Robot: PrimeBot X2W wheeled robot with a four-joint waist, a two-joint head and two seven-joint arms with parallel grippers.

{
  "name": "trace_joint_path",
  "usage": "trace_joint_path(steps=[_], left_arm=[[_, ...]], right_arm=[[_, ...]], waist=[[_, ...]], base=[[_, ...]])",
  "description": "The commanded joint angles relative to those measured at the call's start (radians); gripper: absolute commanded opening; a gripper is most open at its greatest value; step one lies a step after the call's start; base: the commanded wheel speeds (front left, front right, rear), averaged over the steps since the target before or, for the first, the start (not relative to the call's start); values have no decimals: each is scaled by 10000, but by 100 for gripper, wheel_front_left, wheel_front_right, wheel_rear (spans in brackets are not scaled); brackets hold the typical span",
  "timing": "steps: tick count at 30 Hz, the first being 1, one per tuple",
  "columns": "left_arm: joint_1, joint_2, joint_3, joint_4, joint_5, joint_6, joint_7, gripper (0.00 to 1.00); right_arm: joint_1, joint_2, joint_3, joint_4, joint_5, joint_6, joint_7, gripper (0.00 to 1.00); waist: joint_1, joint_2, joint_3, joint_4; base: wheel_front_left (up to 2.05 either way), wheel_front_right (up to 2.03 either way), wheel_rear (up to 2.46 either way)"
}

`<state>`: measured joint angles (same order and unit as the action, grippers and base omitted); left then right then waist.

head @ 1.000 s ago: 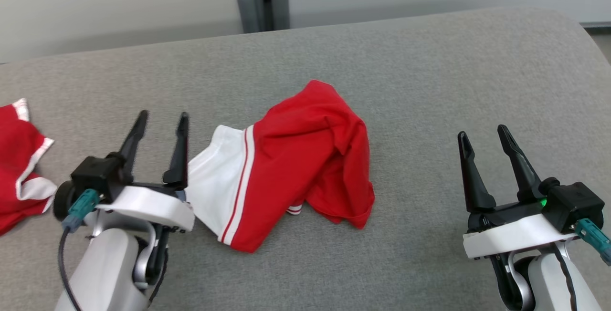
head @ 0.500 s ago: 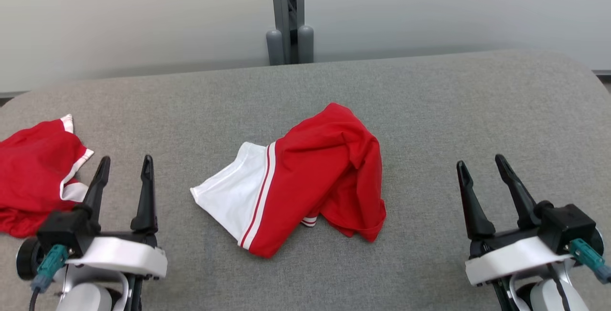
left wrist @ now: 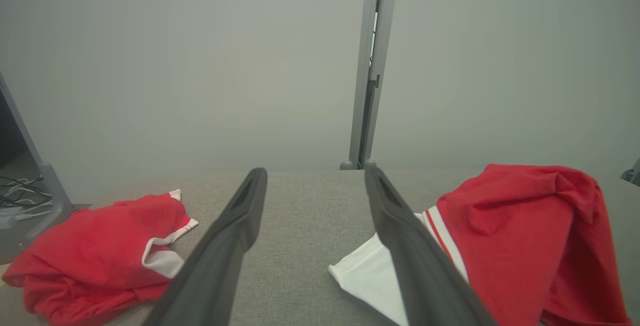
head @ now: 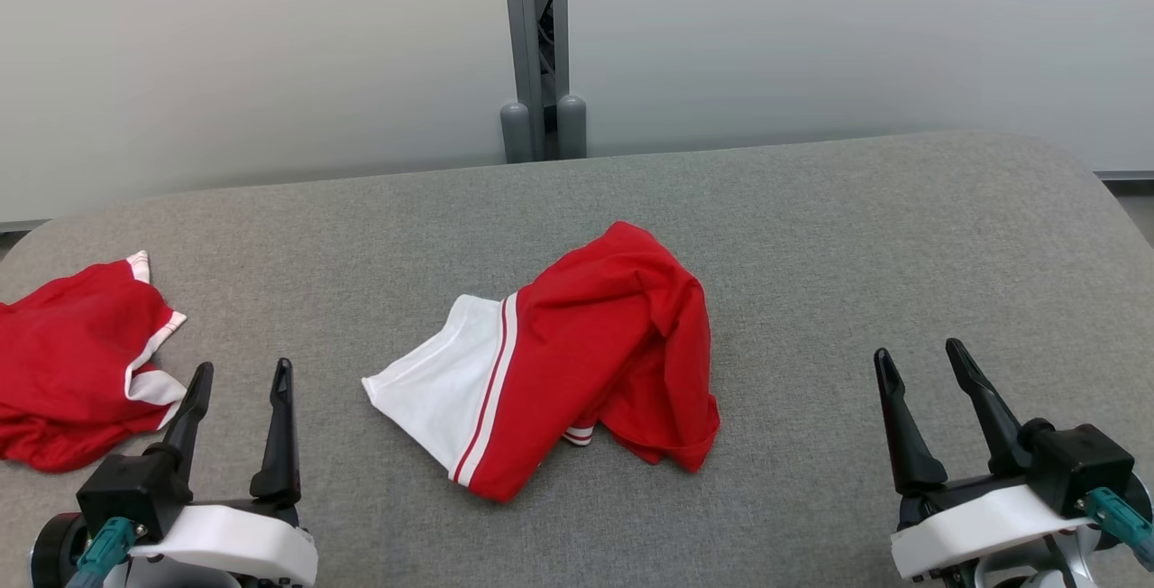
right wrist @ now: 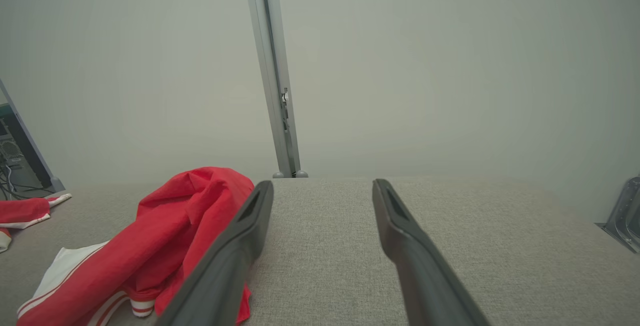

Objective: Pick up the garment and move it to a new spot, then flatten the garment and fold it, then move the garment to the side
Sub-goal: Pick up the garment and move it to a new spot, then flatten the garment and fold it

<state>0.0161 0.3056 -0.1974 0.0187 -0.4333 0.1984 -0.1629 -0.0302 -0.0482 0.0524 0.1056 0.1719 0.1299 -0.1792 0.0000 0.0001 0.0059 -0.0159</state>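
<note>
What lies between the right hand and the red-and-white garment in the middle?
Nothing: the head view shows a bare stretch of grey fabric surface between the right hand and the red-and-white garment.

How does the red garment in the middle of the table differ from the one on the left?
The middle garment lies at the centre of the table; the left garment lies by its left edge. The middle garment shows a broad white panel; the left garment only narrow white trim. Both are red and crumpled.
</note>
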Motion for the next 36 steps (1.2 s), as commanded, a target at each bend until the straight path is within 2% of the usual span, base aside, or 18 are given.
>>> trace_joint_path(steps=[1, 36], left_arm=[[86, 90, 54, -7, -41, 80, 16, 100], [173, -21, -87, 297, -307, 255, -123, 100]], right_arm=[[41, -56, -6, -91, 36, 17, 13, 100], [-8, -56, 201, 185, 152, 17, 97, 100]], waist=[[0, -1, 2, -3], [0, -1, -152, -131]], base=[[0, 0, 0], [0, 0, 0]])
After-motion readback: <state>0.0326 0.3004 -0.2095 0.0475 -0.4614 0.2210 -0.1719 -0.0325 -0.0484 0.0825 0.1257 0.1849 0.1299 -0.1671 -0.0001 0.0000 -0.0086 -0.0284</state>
